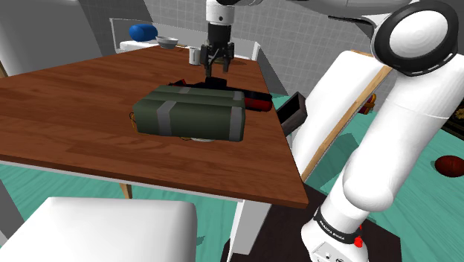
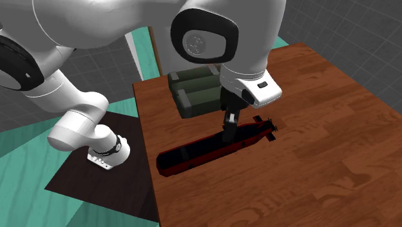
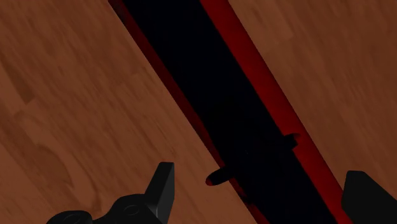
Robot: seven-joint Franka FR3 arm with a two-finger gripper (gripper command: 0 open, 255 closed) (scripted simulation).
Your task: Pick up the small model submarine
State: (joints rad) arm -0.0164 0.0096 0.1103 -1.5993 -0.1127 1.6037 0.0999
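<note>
Gripper (image 3: 261, 175) fingers spread wide, straddling the long, slim black-and-red submarine (image 3: 191, 70), which lies on the glossy wood-grain table (image 3: 76, 95), reaching its edge.

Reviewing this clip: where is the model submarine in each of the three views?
Shoulder view: the model submarine lies behind the green strapped bundle, its red end showing at the bundle's right.
Second exterior view: submarine mid-picture, lengthwise on the wooden table, beside the bundle.
Wrist view: submarine running diagonally between the open fingers.
Shared landmark: the gripper, directly above it.
</note>
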